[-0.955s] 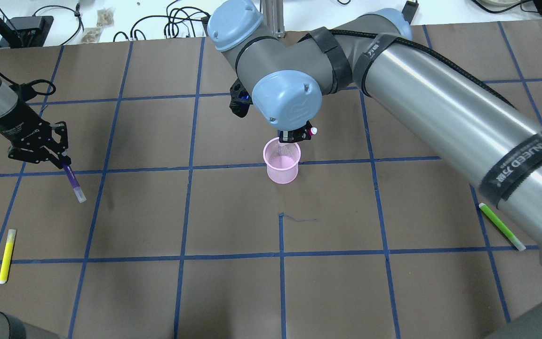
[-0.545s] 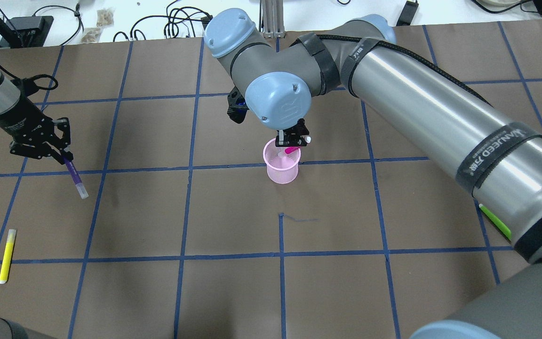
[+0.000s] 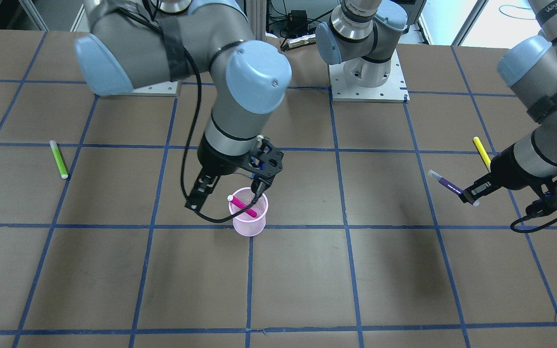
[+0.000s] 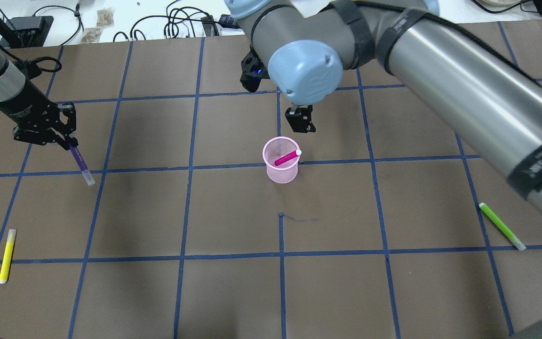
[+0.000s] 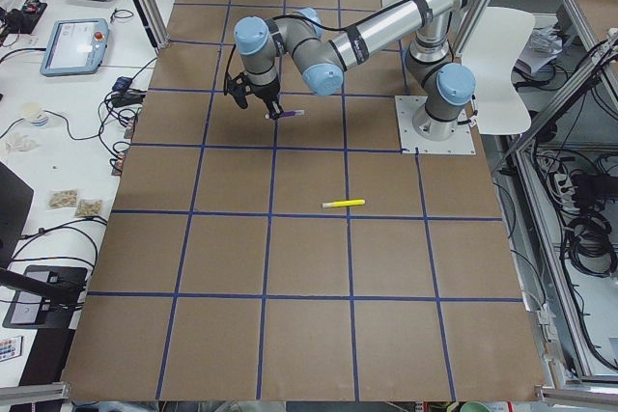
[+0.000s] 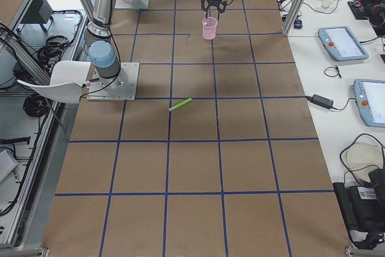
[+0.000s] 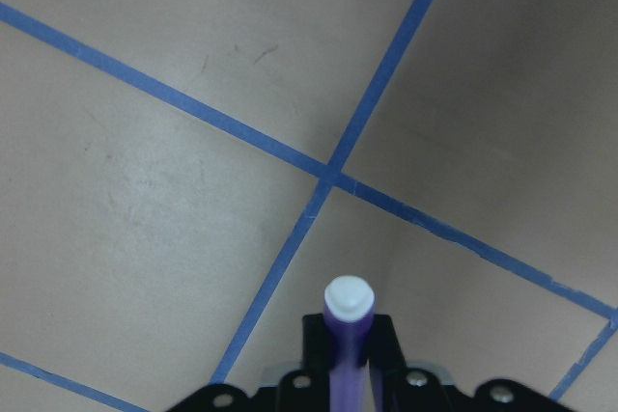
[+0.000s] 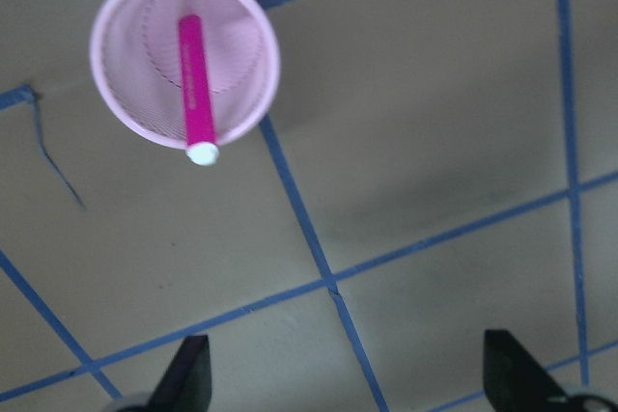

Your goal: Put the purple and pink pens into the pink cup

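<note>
The pink mesh cup (image 4: 281, 175) stands upright near the table's middle. The pink pen (image 4: 286, 158) leans inside it, white cap over the rim. Both show in the front view (image 3: 249, 224) (image 3: 243, 205) and the right wrist view (image 8: 246, 45) (image 8: 196, 84). My right gripper (image 4: 300, 121) (image 3: 227, 193) is open and empty, above and just beyond the cup. My left gripper (image 4: 66, 140) (image 3: 472, 195) is shut on the purple pen (image 4: 81, 164) (image 3: 445, 182) (image 7: 346, 335), held off the table at the far left, cap pointing down and out.
A yellow pen (image 4: 6, 255) lies at the near left of the table. A green pen (image 4: 501, 226) lies at the near right. Blue tape lines grid the brown table. Cables and boxes lie beyond the far edge.
My right gripper opened and let the pink pen drop into the cup, then rose and drew back from it. My left gripper moved farther away and slightly right, still holding the purple pen.
</note>
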Controlling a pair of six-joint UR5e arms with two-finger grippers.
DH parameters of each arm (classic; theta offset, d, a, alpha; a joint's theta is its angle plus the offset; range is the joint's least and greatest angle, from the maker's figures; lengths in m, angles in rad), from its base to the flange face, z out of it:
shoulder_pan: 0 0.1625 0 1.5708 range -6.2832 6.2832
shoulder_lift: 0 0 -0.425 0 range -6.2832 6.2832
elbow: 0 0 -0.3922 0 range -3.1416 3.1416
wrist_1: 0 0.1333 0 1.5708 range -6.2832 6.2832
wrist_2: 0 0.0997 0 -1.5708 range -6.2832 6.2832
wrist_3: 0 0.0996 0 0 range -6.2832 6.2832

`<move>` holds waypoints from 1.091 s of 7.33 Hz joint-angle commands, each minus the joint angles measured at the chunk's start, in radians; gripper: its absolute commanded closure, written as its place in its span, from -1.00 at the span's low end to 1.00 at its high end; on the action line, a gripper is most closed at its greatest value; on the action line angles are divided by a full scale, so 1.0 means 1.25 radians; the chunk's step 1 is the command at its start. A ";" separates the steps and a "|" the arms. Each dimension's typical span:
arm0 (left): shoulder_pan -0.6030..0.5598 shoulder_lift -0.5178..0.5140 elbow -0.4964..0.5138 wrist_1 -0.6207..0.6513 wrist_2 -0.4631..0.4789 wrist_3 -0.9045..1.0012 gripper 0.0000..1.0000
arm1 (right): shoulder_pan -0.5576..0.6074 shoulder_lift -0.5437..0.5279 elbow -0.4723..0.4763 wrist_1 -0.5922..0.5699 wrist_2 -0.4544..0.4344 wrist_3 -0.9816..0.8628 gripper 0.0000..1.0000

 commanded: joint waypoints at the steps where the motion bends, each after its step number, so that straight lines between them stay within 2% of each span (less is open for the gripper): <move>1: -0.101 0.033 -0.001 0.078 -0.003 -0.063 1.00 | -0.133 -0.111 0.004 0.004 0.032 0.031 -1.00; 2: -0.182 0.043 -0.001 0.151 -0.001 -0.115 1.00 | -0.190 -0.142 0.013 0.019 0.038 0.084 -1.00; 3: -0.258 0.051 -0.002 0.218 0.001 -0.173 1.00 | -0.223 -0.180 0.032 0.056 0.089 0.232 -1.00; 4: -0.320 0.043 -0.002 0.299 0.004 -0.235 1.00 | -0.240 -0.210 0.067 0.064 0.185 0.433 -1.00; 5: -0.388 0.026 -0.003 0.398 0.007 -0.293 1.00 | -0.242 -0.226 0.087 0.053 0.221 0.524 -1.00; 7: -0.495 0.004 -0.010 0.411 0.019 -0.512 1.00 | -0.238 -0.240 0.115 -0.057 0.220 0.700 -1.00; 8: -0.528 0.003 -0.011 0.411 0.020 -0.526 1.00 | -0.241 -0.249 0.142 -0.085 0.220 0.709 -1.00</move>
